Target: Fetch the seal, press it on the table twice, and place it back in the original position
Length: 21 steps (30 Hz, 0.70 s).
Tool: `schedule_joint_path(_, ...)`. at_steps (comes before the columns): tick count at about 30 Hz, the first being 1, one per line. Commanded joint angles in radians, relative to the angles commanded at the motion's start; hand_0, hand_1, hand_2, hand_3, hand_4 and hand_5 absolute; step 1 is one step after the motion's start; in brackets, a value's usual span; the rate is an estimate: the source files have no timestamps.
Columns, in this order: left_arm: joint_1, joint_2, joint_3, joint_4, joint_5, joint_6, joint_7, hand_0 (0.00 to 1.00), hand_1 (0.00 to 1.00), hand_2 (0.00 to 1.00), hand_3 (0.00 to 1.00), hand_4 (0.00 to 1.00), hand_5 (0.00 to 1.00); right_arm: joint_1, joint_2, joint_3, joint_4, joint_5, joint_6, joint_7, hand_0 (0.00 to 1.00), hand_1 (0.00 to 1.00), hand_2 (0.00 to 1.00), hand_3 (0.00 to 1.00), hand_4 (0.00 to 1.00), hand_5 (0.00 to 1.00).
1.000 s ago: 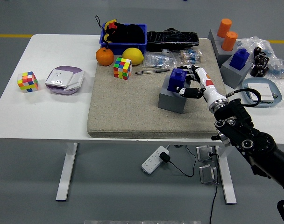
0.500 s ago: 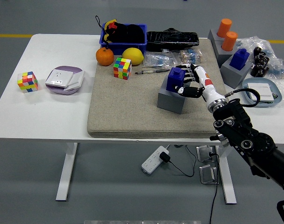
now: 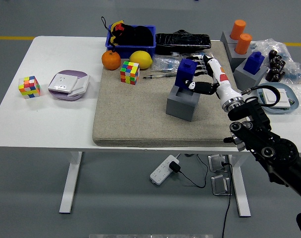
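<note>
The blue seal [image 3: 185, 73] is held in my right hand [image 3: 200, 79], lifted just above its grey block holder [image 3: 182, 103] on the beige mat [image 3: 135, 109]. The hand's fingers are curled around the seal's body from the right. The holder's slot sits empty right under the seal. My right arm comes in from the lower right. The left arm is out of view.
A Rubik's cube [image 3: 129, 72], an orange [image 3: 111, 60], a lemon [image 3: 140, 59] and pens [image 3: 160, 76] lie on the mat's far side. A blue bin [image 3: 131, 38] stands behind. Other grey holders with orange [image 3: 241, 37] and blue seals [image 3: 253, 62] stand at right.
My right hand has closed on the blue seal and lifted it up out of the grey holder. The holder shifted slightly left.
</note>
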Motion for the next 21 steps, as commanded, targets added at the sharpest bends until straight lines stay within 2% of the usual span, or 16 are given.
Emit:
schedule_joint_path(5, 0.002, 0.0, -0.005, 0.001, 0.002, 0.002, 0.0, 0.824, 0.791, 0.756, 0.813, 0.728, 0.363, -0.03, -0.053, 0.053, 0.048, -0.033, 0.001, -0.014, 0.557, 0.408, 0.429, 0.472, 0.724, 0.002)
schedule_joint_path(11, 0.004, -0.001, -0.007, 0.003, 0.003, 0.003, 0.001, 0.824, 0.791, 0.757, 0.812, 0.728, 0.363, -0.076, -0.105, 0.109, 0.044, -0.033, 0.004, -0.015, 0.557, 0.407, 0.428, 0.472, 0.721, 0.002)
schedule_joint_path(14, 0.004, -0.002, -0.011, 0.002, 0.005, 0.003, 0.001, 0.824, 0.791, 0.757, 0.812, 0.728, 0.363, -0.1, -0.117, 0.126, 0.032, -0.027, 0.003, -0.009, 0.557, 0.407, 0.428, 0.472, 0.721, 0.002)
schedule_joint_path(21, 0.005, -0.004, -0.013, 0.001, 0.009, 0.002, 0.0, 0.824, 0.79, 0.757, 0.813, 0.728, 0.363, -0.152, -0.111, 0.141, -0.014, -0.012, 0.007, 0.007, 0.558, 0.407, 0.429, 0.471, 0.72, 0.002)
